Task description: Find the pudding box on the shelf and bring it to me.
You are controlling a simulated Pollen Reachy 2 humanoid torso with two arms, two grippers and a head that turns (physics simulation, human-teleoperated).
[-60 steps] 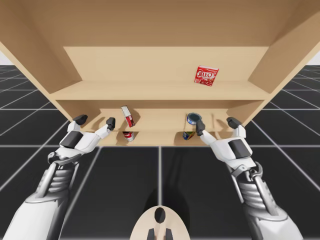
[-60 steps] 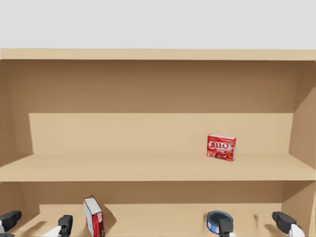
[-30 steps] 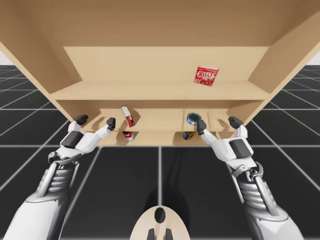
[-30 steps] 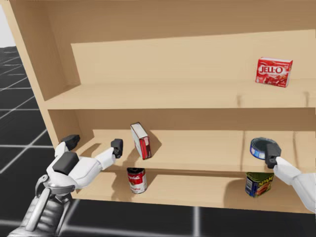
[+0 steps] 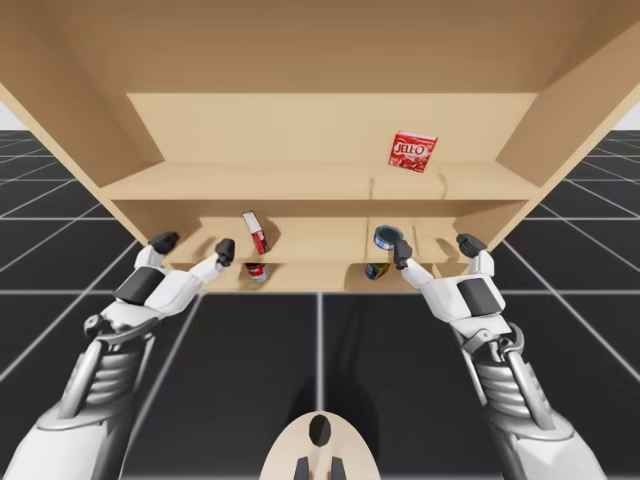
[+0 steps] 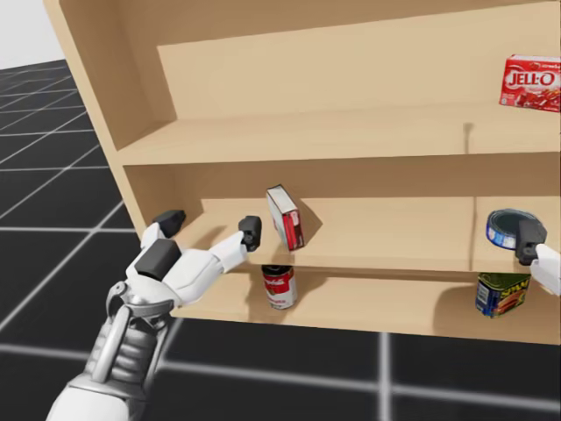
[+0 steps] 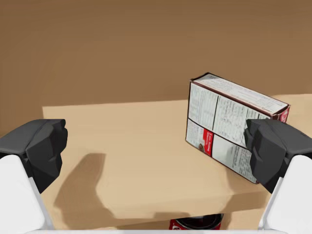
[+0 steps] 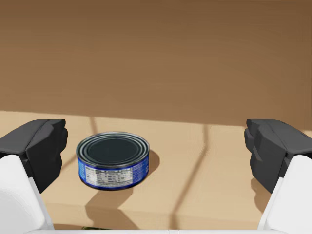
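While your left gripper [image 7: 156, 146] and right gripper [image 8: 156, 146] stand wide open and empty at the shelf [image 5: 320, 182], the likely pudding box [image 7: 224, 126] sits ungrasped; pickup and delivery outstanding.

Spread wide at the middle shelf [image 6: 394, 239] edge: left gripper [image 6: 210, 225], just beside a red-and-white box [image 6: 286, 217]. One board lower, a red can [image 6: 280, 287]; up top, far right, a red box [image 6: 531, 82].

pudding box [image 5: 412, 152] on shelf [image 5: 250, 182], above red can [image 5: 386, 237]
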